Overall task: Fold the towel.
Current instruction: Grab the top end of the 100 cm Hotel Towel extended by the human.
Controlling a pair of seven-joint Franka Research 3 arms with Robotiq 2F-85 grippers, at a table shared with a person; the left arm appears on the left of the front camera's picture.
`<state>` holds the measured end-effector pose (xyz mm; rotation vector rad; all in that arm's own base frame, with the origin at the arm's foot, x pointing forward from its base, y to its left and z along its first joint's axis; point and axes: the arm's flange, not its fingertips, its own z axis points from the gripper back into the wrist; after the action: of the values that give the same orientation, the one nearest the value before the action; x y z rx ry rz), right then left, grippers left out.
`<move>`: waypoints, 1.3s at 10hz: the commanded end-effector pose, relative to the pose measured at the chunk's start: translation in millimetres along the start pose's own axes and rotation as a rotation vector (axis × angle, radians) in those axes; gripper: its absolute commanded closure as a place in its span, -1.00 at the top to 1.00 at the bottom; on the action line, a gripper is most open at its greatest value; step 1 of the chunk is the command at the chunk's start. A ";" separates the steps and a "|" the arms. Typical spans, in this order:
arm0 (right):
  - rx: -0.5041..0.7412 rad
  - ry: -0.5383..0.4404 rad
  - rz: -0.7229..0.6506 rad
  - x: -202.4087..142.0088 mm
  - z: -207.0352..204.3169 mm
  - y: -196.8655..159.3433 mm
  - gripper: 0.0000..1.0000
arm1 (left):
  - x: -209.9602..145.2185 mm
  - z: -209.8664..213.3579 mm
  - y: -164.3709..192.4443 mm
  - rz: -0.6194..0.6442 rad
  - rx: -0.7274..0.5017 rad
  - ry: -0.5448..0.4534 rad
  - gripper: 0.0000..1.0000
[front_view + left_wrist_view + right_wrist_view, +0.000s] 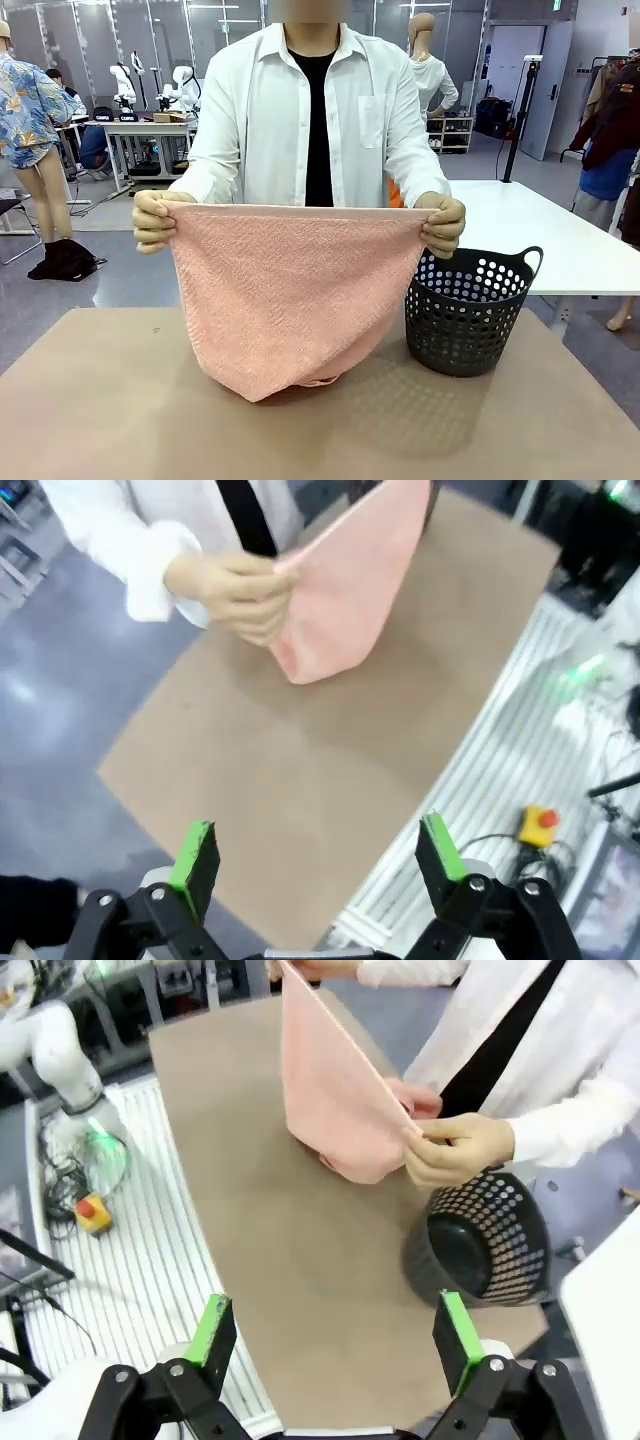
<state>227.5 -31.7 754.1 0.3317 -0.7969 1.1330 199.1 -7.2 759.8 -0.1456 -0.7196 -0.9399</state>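
- One towel [285,300], salmon pink, is held up over the far half of the surface [100,400], about midway between its left and right edges.
- The person's hands, two in all, grip it at the top corners: one hand [155,220] toward the left edge, the other hand [443,222] toward the right edge. The top hem is pulled straight between them.
- The towel hangs as a sagging pouch that narrows downward. Its lowest fold reaches down to the surface, but I cannot tell whether it rests there.
- One black basket [470,320], with round holes and two handles, stands upright near the far right corner of the surface. It is just beside the towel and below the person's hand on that side.
- One person stands at the far edge, wearing a white shirt [250,120] open over a black top.
- The robot's left hand [316,830] has two fingers standing wide apart, with nothing between them and one green pad [195,855] on each. It hangs above the near side of the surface, well apart from the towel.
- The robot's right hand [334,1305] also has two fingers spread wide and empty, each with one green pad [212,1330]. It hangs above the near side of the surface, well apart from both towel and basket.
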 end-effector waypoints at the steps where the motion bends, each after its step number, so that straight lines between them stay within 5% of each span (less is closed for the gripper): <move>1: -0.048 0.068 0.080 14.2 -22.1 10.3 1.00 | 11.9 -17.7 -11.6 -0.075 0.085 0.028 1.00; 4: -0.033 0.130 0.159 37.2 -51.8 25.9 1.00 | 36.8 -49.8 -23.7 -0.182 0.117 0.040 1.00; 7: -0.030 0.115 0.099 38.0 -61.3 27.1 1.00 | 39.0 -59.0 -24.6 -0.160 0.070 0.018 1.00; 8: -0.008 0.131 0.195 41.6 -57.9 26.1 1.00 | 40.0 -57.5 -28.8 -0.199 0.082 0.041 1.00; 13: 0.006 0.127 0.204 41.3 -60.1 25.3 1.00 | 40.0 -57.5 -28.8 -0.199 0.082 0.041 1.00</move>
<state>236.6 43.3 738.8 0.1875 -0.7292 1.3425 221.5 -74.9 733.4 0.0031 -0.7343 -1.1205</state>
